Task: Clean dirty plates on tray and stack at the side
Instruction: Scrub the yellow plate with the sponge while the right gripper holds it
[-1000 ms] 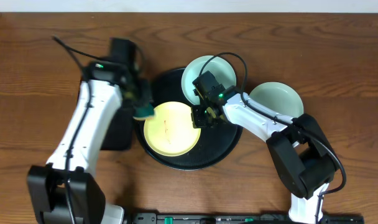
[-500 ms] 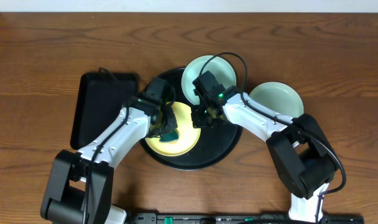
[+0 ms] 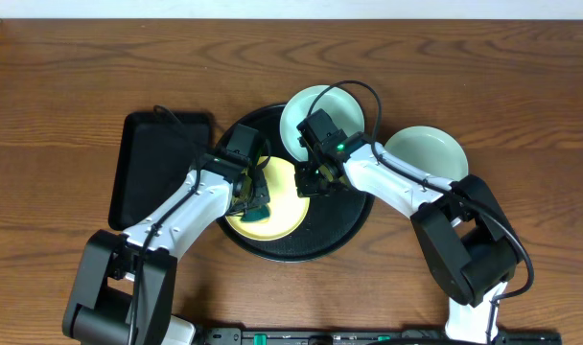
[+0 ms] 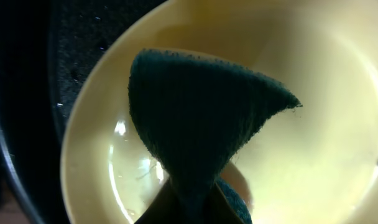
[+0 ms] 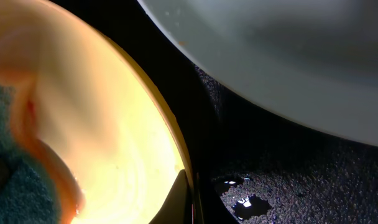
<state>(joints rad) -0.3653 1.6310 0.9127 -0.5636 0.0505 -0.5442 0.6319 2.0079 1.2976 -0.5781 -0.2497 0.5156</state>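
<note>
Beside tray [image 3: 335, 218] overhead, mint plate [image 3: 425, 151] — wrist, sponge [image 4: 195, 124] over yellow plate [image 4: 313, 124]

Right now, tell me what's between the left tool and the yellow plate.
A dark green sponge, pinched in the left tool, hangs over the yellow plate's hollow; the left wrist view shows it best.

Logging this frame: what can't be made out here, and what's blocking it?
Smears on the yellow plate: the green sponge covers its middle in the left wrist view; too small overhead.
Right gripper: whether its jaws clamp that plate's rim; the right wrist view's bottom edge cuts them off.
Mint plate on the round tray: right arm hides its lower edge overhead; blurred in the right wrist view.
</note>
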